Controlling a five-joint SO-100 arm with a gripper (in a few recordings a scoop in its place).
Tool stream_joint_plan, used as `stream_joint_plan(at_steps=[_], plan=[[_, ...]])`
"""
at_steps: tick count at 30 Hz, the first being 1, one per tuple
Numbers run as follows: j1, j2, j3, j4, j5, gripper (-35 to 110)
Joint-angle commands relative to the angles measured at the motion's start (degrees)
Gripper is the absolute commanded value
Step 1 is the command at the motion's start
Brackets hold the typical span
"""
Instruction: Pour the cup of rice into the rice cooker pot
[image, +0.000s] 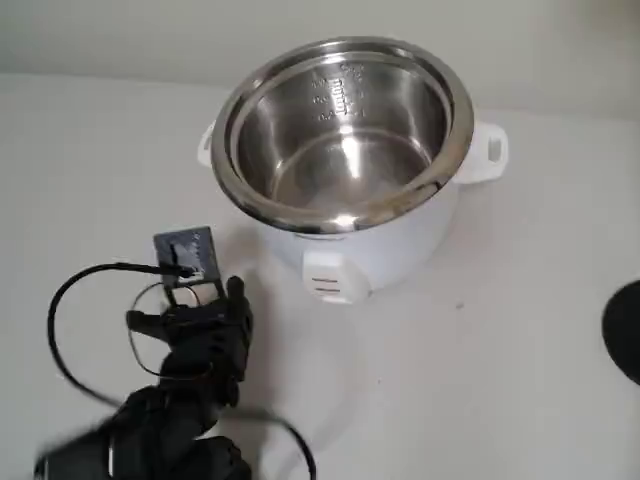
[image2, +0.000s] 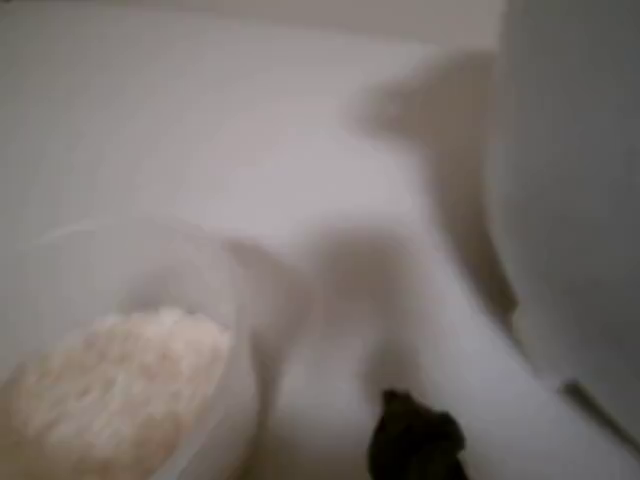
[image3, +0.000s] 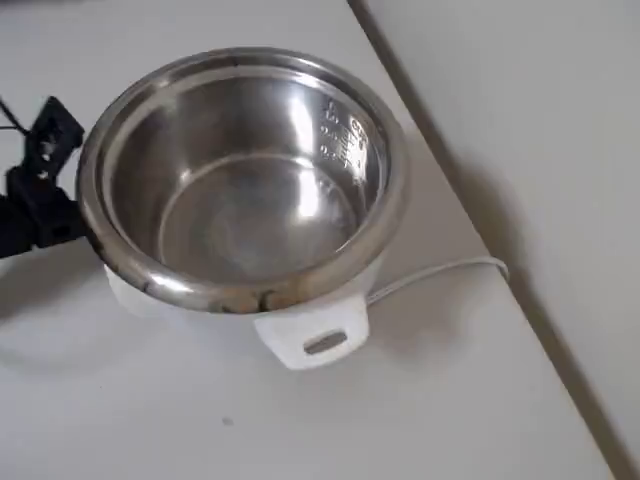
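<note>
The rice cooker pot (image: 290, 130) is a shiny steel bowl in a white cooker body, with nothing in it in the fixed and overhead (image3: 150, 170) views. My black gripper (image: 205, 300) is low over the table, left of and in front of the cooker. The blurred wrist view shows the translucent cup (image2: 215, 300) at the lower left, filled with pale rice (image2: 120, 390). One dark fingertip (image2: 415, 440) shows just right of the cup. Whether the jaws grip the cup is unclear. The cooker's white side (image2: 570, 200) rises at the right.
A black cable (image: 60, 320) loops above the white table left of the arm. The cooker's white cord (image3: 440, 272) trails toward the table's right edge (image3: 520, 300). A dark round object (image: 625, 330) sits at the far right edge.
</note>
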Motion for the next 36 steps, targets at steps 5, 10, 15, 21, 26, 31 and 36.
stream_joint_plan(at_steps=[5, 10, 15, 21, 26, 31, 36], plan=[[-0.7, -44.5, -17.0, -42.7, -2.2, 68], [-2.6, -48.2, -21.8, -43.6, -1.1, 67], [-2.5, -49.0, -29.1, -41.9, 0.7, 67], [-2.1, -53.6, -36.3, -40.8, 0.7, 60], [-2.5, -57.8, -40.5, -40.1, 0.6, 38], [-3.3, -59.9, -43.2, -39.0, -0.5, 18], [-3.3, -60.9, -44.2, -39.1, -1.7, 9]])
